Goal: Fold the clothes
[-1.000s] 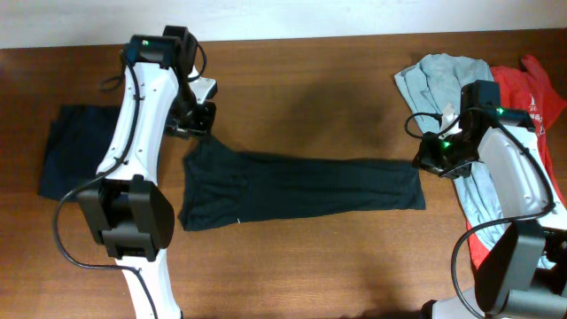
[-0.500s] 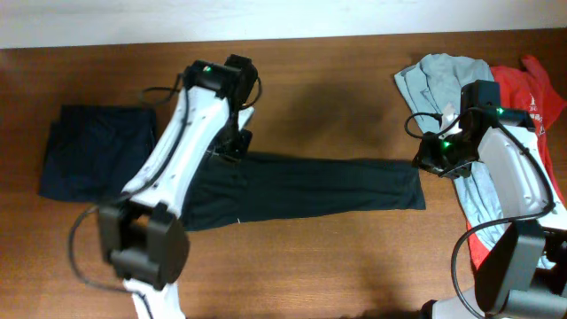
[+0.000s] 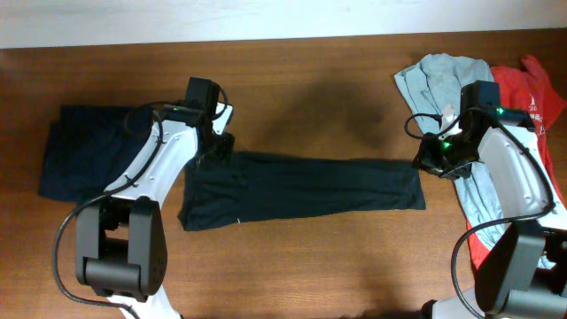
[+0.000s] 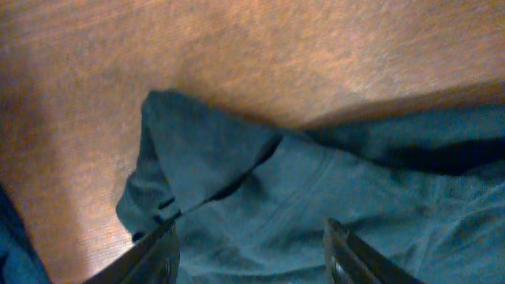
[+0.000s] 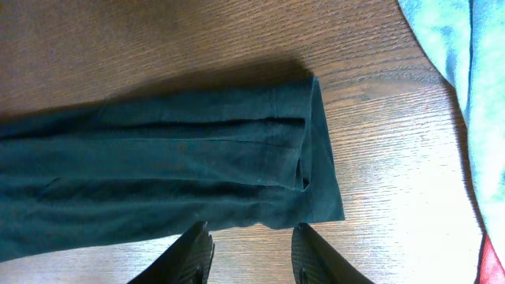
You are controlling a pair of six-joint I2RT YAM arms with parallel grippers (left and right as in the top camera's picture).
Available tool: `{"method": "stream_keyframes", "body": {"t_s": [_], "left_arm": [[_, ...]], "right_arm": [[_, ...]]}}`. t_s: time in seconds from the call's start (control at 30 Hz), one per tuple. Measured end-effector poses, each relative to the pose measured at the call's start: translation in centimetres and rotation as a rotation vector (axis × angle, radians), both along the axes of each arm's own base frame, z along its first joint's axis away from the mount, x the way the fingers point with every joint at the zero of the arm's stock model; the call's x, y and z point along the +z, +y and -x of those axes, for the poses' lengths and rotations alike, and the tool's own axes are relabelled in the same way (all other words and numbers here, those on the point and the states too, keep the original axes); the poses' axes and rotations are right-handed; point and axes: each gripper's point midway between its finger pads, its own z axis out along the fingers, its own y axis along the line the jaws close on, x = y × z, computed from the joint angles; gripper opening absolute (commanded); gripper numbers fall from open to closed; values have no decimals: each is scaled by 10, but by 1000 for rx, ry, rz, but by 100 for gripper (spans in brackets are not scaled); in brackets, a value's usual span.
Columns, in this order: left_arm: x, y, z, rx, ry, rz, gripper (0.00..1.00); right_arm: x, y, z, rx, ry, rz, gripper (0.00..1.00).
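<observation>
Red garment (image 3: 542,97) cut off at R edge; navy garment (image 3: 84,159) partly under L arm (image 3: 155,159).

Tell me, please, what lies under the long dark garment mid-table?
Only the wooden table shows around the dark garment; its right end shows folded layers. Anything beneath is hidden by the cloth.

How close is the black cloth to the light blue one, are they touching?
Apart. The right wrist view shows a strip of wooden table between the black garment's end and the pale blue garment.

Lab-like robot workstation, wooden table (image 3: 337,261), two cabled white arms (image 3: 152,170), heaped clothes (image 3: 436,75) at one side
</observation>
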Motion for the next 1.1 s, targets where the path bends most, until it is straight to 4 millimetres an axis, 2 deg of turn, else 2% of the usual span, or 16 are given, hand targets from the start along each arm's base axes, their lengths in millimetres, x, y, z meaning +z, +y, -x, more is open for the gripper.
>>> {"method": "stream_keyframes", "body": {"t_s": [0.17, 0.27, 0.33, 0.43, 0.57, 0.7, 0.87, 0.97, 1.1], "left_arm": [[0, -5, -1, -56, -4, 11, 58], [-13, -6, -3, -78, 11, 5, 51], [-26, -7, -5, -83, 27, 2, 40], [-35, -8, -10, -91, 23, 2, 33], [-36, -8, -12, -100, 15, 1, 2], [-37, -8, -10, -101, 27, -1, 0], [-39, -3, 15, -93, 126, -14, 1], [-28, -3, 29, -84, 168, -2, 0], [-6, -13, 50, -91, 220, 72, 0]], "right_arm": [[0, 0, 0, 0, 0, 0, 39], [0, 0, 0, 0, 0, 0, 39], [0, 0, 0, -1, 0, 0, 39], [0, 0, 0, 0, 0, 0, 39], [0, 0, 0, 0, 0, 0, 39], [0, 0, 0, 0, 0, 0, 39], [0, 0, 0, -1, 0, 0, 39], [0, 0, 0, 0, 0, 0, 39], [0, 0, 0, 0, 0, 0, 39]]}}
